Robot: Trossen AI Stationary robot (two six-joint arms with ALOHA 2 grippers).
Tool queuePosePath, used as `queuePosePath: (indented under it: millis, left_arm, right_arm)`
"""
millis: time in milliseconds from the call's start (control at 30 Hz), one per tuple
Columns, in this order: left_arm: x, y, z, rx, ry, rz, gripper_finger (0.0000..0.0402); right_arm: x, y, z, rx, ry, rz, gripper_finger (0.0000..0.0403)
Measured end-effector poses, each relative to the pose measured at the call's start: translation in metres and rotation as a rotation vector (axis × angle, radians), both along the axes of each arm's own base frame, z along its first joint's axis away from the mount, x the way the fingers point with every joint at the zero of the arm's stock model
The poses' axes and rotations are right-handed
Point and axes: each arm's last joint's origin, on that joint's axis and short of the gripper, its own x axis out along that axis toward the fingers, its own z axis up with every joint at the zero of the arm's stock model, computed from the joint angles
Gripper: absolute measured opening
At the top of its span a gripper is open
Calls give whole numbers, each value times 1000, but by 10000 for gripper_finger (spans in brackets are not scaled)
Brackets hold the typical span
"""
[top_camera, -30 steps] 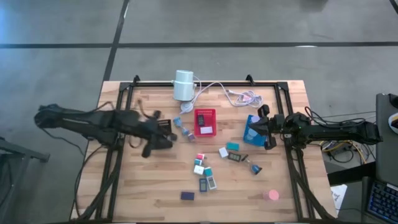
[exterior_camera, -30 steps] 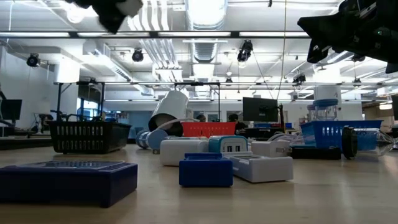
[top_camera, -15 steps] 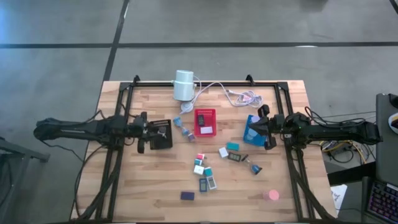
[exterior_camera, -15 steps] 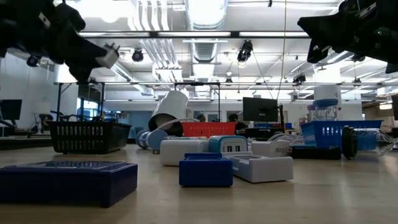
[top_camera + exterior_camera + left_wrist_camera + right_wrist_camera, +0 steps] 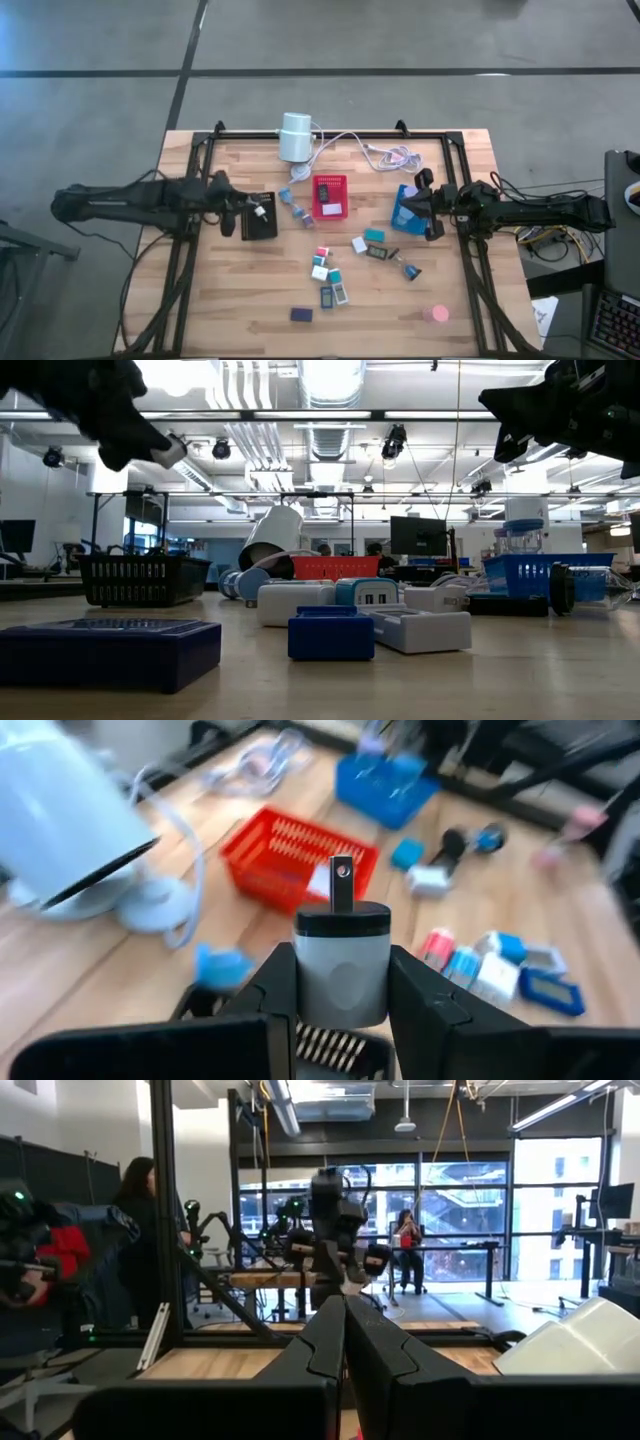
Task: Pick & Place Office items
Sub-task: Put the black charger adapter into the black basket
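High view: left gripper carried its white plug back over black tray

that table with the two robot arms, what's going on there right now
The left gripper is closed on a small grey plug-like charger block with a metal prong, holding it above the black mesh tray at the table's left. The right gripper waits shut over the blue basket. Many small white, teal, blue and pink stationery pieces lie loose on the wooden table, beside the red basket.
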Motion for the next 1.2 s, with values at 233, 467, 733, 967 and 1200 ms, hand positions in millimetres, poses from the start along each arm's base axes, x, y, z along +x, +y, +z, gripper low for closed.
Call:
queuePosePath:
  millis: [233, 467, 733, 967, 1200]
  left_arm:
    - [34, 0, 6, -21, 378, 14, 89]
    - [66, -3, -34, -90, 649, -83, 89]
    - [83, -4, -64, -118, 819, -137, 89]
    - [89, -4, -78, -112, 884, -151, 89]
    - [91, -4, -82, -107, 896, -159, 89]
  right_arm:
    - [0, 0, 0, 2, 0, -8, 8]
    - [1, 0, -3, 6, 26, -8, 8]
    - [1, 0, -3, 6, 27, -9, 8]
    - [1, 0, -3, 6, 27, -9, 8]
    - [1, 0, -3, 5, 27, -9, 8]
